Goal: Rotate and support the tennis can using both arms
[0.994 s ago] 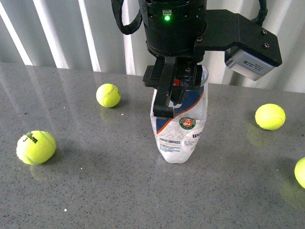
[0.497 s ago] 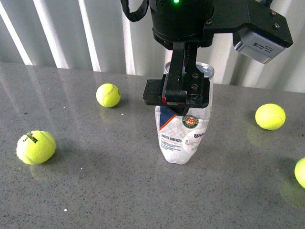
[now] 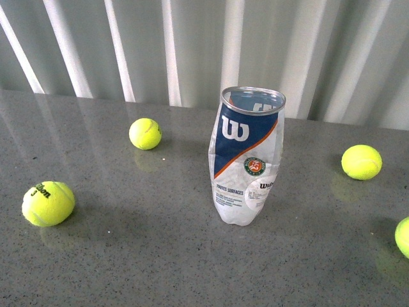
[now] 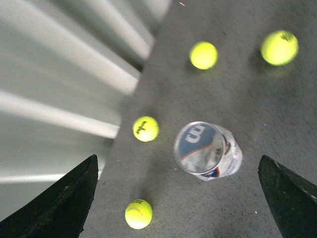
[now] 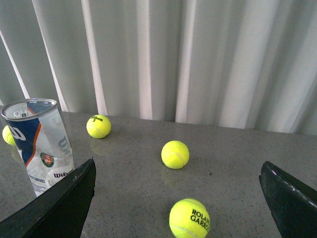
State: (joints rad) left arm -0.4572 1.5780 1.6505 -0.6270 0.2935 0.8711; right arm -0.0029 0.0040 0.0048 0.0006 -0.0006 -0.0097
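The tennis can stands upright and alone on the grey table in the front view, silver rim up and the blue label with the white W facing me. Its clear wall looks dented. Neither arm shows in the front view. My left gripper is open high above the can and looks down into its open mouth, with the fingers wide apart. My right gripper is open low over the table. The can stands off to one side of it, beyond one finger.
Yellow-green tennis balls lie around the can: two to its left and two to its right. Two balls lie between the right gripper's fingers. A white pleated curtain closes the table's far edge.
The arm that hung over the can with its gripper around the upper part has risen out of the front view. The can now stands free and uncovered.
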